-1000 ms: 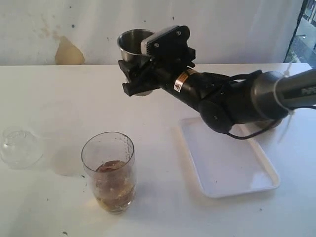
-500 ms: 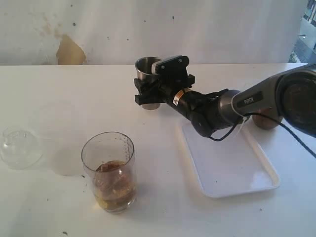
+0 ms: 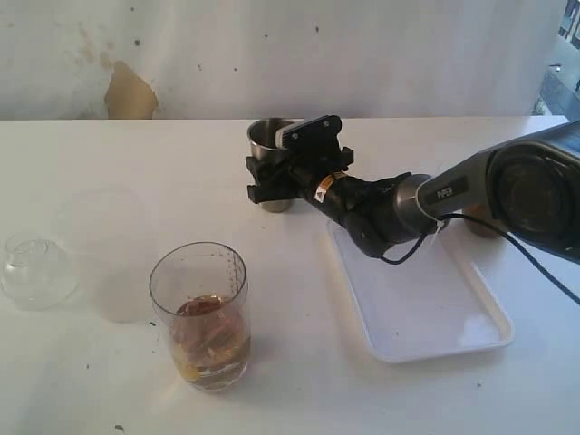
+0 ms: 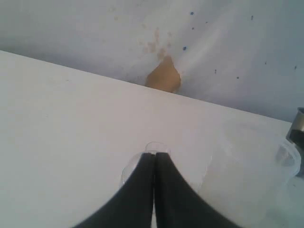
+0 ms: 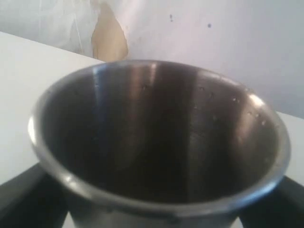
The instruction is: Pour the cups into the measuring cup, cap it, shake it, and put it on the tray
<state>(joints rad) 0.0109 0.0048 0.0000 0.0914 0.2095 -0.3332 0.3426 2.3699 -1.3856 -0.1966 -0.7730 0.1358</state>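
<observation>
Sitting under everything, white table (image 3: 136,163) is running out of frame on every side but the back. White plastic tray (image 3: 426,308), flat with rounded corners and a low rim, is lying right of centre with its long axis running near to far; its far corner is hiding under the right arm (image 3: 399,208). Clear measuring cup (image 3: 204,313) is standing upright near the front, mouth up, with fine marks up its side and brownish liquid in the bottom. Frosted cup (image 3: 113,254) is standing just left of it, so pale that its outline is barely showing. Steel tumbler (image 3: 267,136) is standing upright at the back of the table, mouth up, shiny and tapered. Right gripper (image 3: 276,181) is pinching it, black jaws on both sides and covering most of its lower wall; whether its base is touching the table is hard to tell. Clear dome cap (image 3: 34,270) is lying at the far left edge. Left gripper (image 4: 154,156) is showing jaws pressed together, tips over the cap's round neck, contact unclear. Wooden cup (image 3: 480,225) is mostly hiding behind the right arm, only a brown sliver showing.
</observation>
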